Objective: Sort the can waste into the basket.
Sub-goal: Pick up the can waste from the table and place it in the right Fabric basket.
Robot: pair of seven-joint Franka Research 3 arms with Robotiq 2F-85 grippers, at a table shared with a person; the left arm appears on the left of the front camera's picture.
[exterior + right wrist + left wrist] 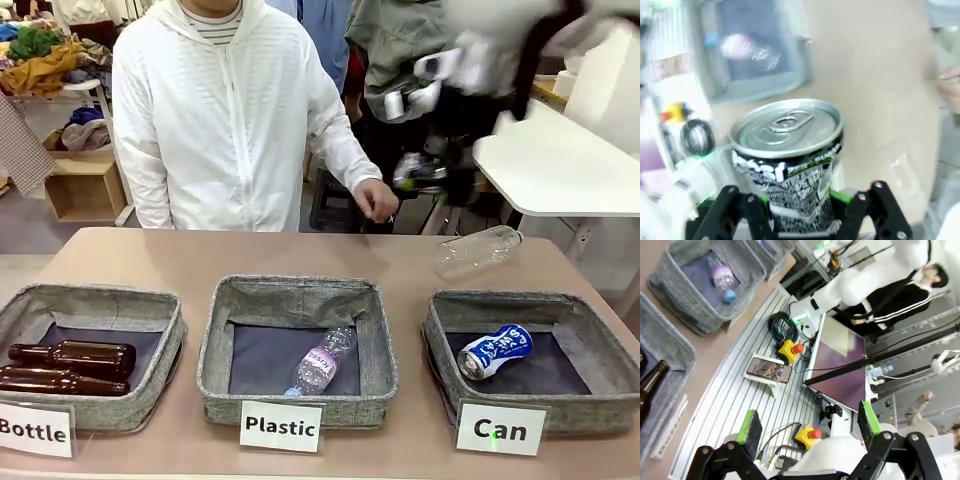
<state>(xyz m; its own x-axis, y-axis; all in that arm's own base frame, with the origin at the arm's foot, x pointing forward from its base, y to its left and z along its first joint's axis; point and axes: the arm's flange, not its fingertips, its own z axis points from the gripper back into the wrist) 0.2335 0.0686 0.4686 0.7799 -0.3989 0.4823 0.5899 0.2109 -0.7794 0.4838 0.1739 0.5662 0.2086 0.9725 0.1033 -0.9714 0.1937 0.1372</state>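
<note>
Table (400,265): tan top, one person in a white hooded jacket (225,120) at the far edge, one hand (376,200) hanging just above it.

3 grey fabric baskets in a row along the near edge, each with a white sign:
- "Bottle" basket (95,305), at the left – 2 brown glass bottles (70,367) lying side by side.
- "Plastic" basket (295,295), in the middle – 1 clear plastic bottle (322,361) with a pink label and a blue cap.
- "Can" basket (600,345), at the right – 1 blue and white can (495,351) lying on its side on the dark lining, dented.

A second clear plastic bottle (478,250) lies on its side on the table behind the "Can" basket, outside all baskets.

So 2 cans in total: the blue and white one in its basket, and the black can (787,165) with white and green print, up in the air in the right gripper (802,212). Jaws clamped on its lower body, pull-tab top facing up toward the wrist. In the front view that gripper is a blurred shape above the table's far right.

Left gripper (807,422) – jaws spread wide, nothing between the green pads (746,424); it faces the slatted platform beside the table.
</note>
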